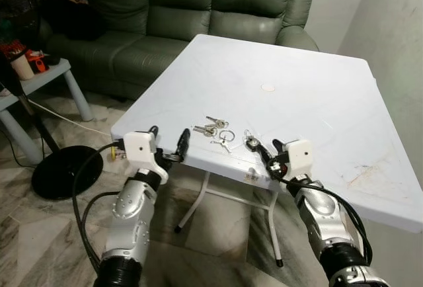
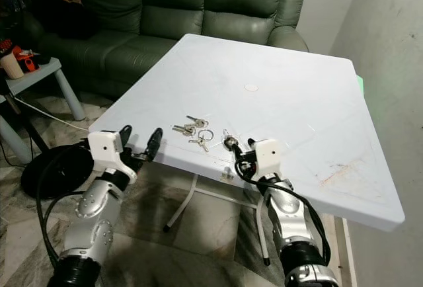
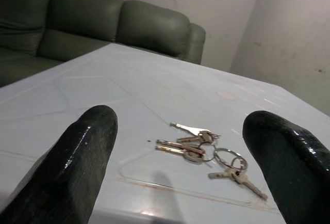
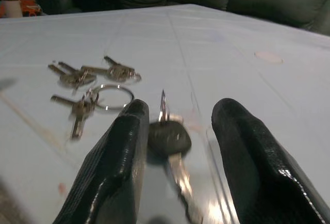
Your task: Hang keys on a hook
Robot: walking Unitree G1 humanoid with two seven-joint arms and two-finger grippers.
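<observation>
The right hand (image 1: 269, 148) is spread around a black-headed key (image 4: 167, 137) on the tabletop (image 1: 317, 95), the left hand (image 1: 169, 139) spread near the keys (image 1: 215, 128).

The black-headed key (image 4: 170, 140) between the right gripper's (image 4: 178, 131) fingers is blurred (its blade tip perhaps cut off below).

Living-room corner, pale walls.
A white square folding table (image 1: 330, 102) stands before a dark green leather sofa (image 1: 165, 16) (marbled tile floor (image 1: 39, 234) beneath), near a light-blue side table (image 1: 46, 79).
</observation>
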